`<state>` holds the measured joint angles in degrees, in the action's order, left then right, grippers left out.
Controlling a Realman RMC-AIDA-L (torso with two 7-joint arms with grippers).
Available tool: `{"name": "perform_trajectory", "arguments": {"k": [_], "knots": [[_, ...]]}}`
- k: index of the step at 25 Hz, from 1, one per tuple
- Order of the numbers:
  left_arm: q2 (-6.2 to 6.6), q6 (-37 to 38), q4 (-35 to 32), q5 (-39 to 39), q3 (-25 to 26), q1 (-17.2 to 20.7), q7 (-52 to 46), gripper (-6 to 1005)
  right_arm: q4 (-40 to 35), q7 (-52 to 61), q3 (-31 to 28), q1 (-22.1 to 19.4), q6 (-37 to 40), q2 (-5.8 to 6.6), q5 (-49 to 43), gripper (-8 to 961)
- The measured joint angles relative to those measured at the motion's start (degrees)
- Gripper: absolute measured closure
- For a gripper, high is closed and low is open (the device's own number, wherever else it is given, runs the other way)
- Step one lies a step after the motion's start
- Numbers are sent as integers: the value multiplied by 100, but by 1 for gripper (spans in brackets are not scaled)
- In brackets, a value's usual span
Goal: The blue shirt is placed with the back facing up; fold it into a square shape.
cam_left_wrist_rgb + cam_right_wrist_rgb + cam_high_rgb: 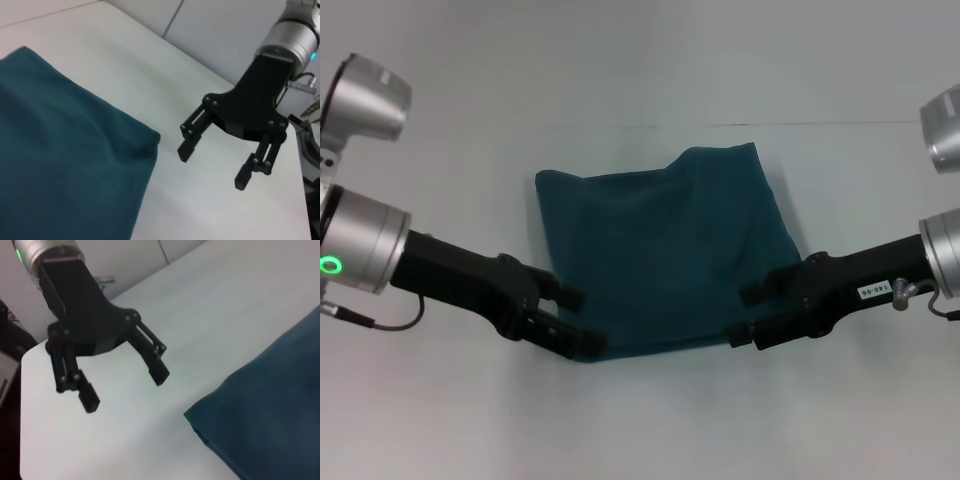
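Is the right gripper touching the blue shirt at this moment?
Apart. The left wrist view shows the right gripper open, with bare table visible between its fingertips and the nearest corner of the blue shirt.

The table (650, 60) is big, flat and white. It fills almost the whole head view. A thin dark line (820, 124) runs across it near the far side. In the left wrist view the table's edge (215, 75) goes off at a slant, and a pale grey wall (220, 30) stands behind it. Past the table's corner there are some thin wires (314, 106). In the right wrist view the table has a round corner (25, 360), and something dark (10, 335), too hard to make out, sits beyond it.
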<state>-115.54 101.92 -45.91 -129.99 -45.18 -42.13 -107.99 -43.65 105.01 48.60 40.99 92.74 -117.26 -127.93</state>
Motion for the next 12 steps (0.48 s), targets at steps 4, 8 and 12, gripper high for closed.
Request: {"name": "perform_trajectory", "arguments": {"k": [4,8,12], "knots": [[-56,-19,10,-5,-99,37,31,94,34,-13,5,0,-45,-11,-2,149],[-115,-65,13,-8,-252,49,43,94,43,-20,11,-11,-117,-71,5,149],[-136,-164,13,13,-219,47,22,94,118,-3,27,11,-151,-94,-8,149]]}}
